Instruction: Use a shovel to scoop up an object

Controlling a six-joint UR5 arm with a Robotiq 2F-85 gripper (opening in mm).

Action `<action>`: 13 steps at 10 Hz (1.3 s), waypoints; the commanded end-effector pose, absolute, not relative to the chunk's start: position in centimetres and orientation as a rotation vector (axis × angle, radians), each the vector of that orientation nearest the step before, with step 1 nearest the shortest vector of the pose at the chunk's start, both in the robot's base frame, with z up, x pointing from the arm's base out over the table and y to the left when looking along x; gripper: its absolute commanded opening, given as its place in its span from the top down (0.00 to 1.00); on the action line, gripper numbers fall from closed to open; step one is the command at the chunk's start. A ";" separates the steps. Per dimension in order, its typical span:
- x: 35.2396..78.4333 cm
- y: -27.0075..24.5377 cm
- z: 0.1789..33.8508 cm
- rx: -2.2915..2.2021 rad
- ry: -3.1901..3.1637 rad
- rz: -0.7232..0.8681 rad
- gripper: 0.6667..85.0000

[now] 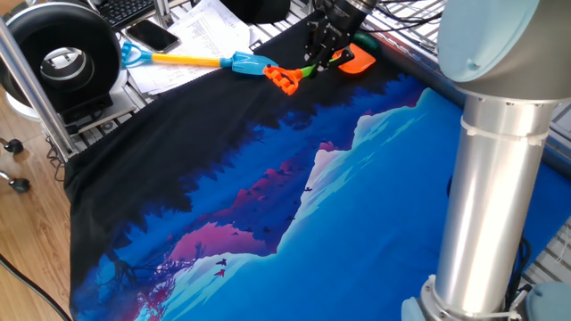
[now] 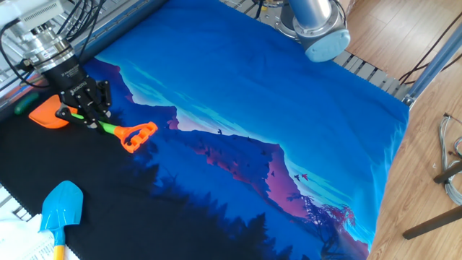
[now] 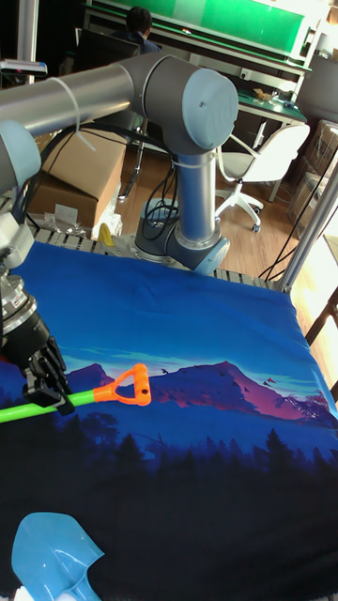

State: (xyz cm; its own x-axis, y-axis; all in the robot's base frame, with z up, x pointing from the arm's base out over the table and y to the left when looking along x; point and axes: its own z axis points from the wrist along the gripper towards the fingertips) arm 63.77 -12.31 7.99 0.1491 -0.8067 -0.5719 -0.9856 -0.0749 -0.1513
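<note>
Shovel: the shovel [image 2: 86, 120] lies low over the cloth-covered table [image 2: 289, 108], at about ten o'clock in the other fixed view; orange blade [image 2: 48, 114] toward nine o'clock, D-handle [image 2: 137, 135] toward four o'clock
Gripper: the gripper [image 2: 81, 113] stands over the lime-green shaft, just behind the blade
Jaws: closed on the shaft, one on each side, with the shaft running out past them on both ends
Blade attitude: looks slightly raised or tilted at the tip in one fixed view [image 1: 355, 59]; whether it touches the cloth cannot be told
Object: a dark green object is visible just beyond the orange blade
Bystander item: the blue shovel [image 2: 59, 206] lies at about seven o'clock, well apart from the work
Step in hand (judgement): carrying the blade to the object for the scoop
Method advised: keep the blade's leading edge flat and low on the cloth, push along the shaft line, slowly, then tip the blade up only once the piece is on it
Risk: the cloth may ruck ahead of the blade; the shaft may twist in the jaws
</note>
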 end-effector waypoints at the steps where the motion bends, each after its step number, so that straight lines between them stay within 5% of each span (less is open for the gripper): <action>1: 63.8 -12.9 8.0 -1.904 1.709 0.452 0.99; 10: 63.3 -14.7 6.4 -1.870 1.816 0.429 0.99; 13: 66.3 -17.0 5.7 -1.782 1.928 0.258 0.99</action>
